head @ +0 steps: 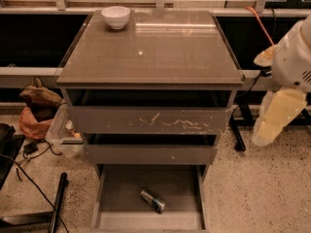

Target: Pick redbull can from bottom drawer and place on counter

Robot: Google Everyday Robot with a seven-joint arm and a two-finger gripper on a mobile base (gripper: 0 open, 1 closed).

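The redbull can [153,201] lies on its side on the floor of the open bottom drawer [116,212], near the middle and toward the front. The counter [150,52] is the glossy grey-brown top of the cabinet. My gripper [276,119] hangs at the right of the cabinet, cream-coloured, below the white arm [296,52]. It is higher than the counter, well above and to the right of the can, and touches nothing.
A white bowl [115,17] stands at the counter's back left corner. The scratched top drawer [150,120] and the middle drawer [150,154] are pulled out slightly above the bottom one. Bags and a clear box [63,135] sit at the left, with cables and a black pole [57,203].
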